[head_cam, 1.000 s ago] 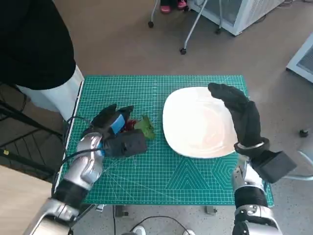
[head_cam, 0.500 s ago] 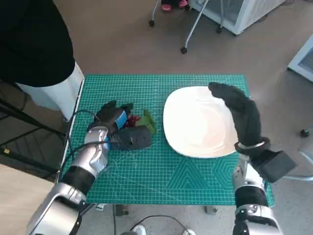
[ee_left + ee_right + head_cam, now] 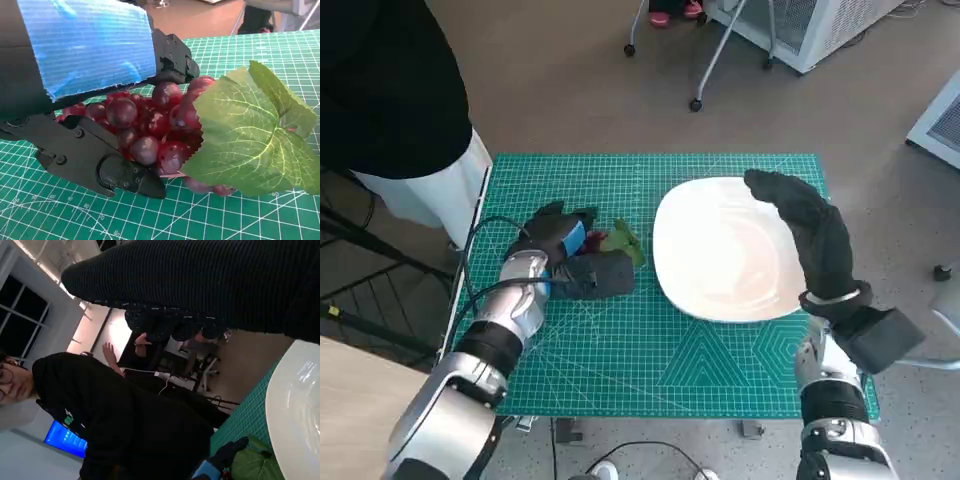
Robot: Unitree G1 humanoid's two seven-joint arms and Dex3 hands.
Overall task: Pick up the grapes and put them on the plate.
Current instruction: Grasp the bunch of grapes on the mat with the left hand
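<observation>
So my left hand (image 3: 563, 245) has its fingers open on either side of the bunch of red grapes (image 3: 150, 125), which sits on the green cutting mat (image 3: 650, 350) just left of the white plate (image 3: 720, 250). The wrist cam shows the black fingers (image 3: 100, 160) open on both sides of the bunch, its big green leaf (image 3: 250, 135) sticking out past them. My right hand (image 3: 810, 235) hangs over the plate's right edge, fingers loosely extended, holding nothing. A person in black (image 3: 125, 425) sits nearby.
</observation>
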